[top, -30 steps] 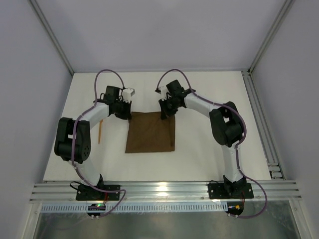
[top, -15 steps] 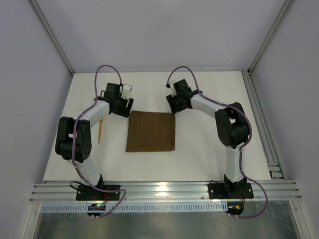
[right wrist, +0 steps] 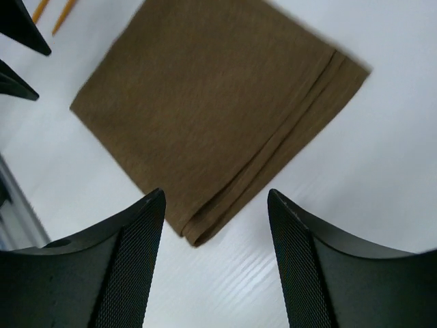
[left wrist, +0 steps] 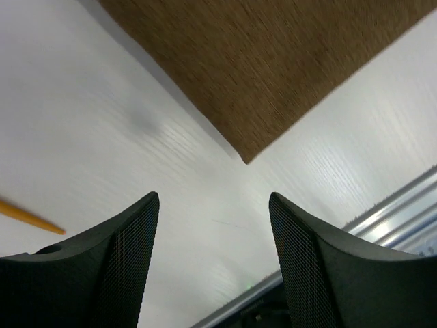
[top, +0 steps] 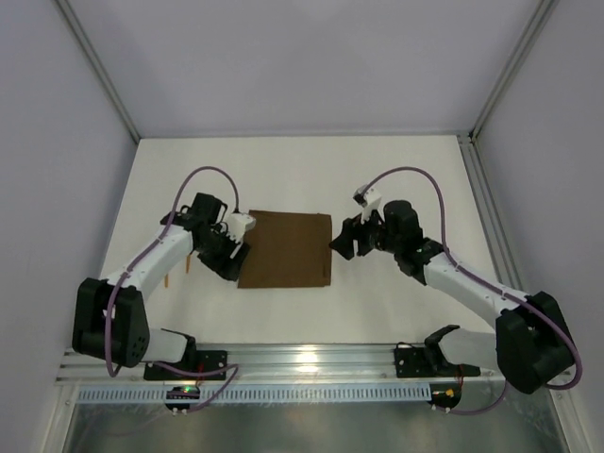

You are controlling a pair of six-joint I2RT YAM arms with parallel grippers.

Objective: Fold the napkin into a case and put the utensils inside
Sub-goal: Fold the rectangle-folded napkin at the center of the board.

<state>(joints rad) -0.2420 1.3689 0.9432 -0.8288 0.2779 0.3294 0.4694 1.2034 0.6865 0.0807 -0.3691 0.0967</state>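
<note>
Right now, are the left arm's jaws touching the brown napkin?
Apart. The left wrist view shows a strip of bare white table between the open left jaws and the nearest corner of the napkin, which points toward the gap between them.

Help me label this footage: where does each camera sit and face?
Top: above and behind the robot, looking down on the table; left arm, right arm, napkin between.
Left wrist: on that arm, looking down past the open left pincer at a napkin corner and utensil tip.
Right wrist: likewise, past the open right pincer at the napkin's layered edge.
Shared: all three show the napkin.
</note>
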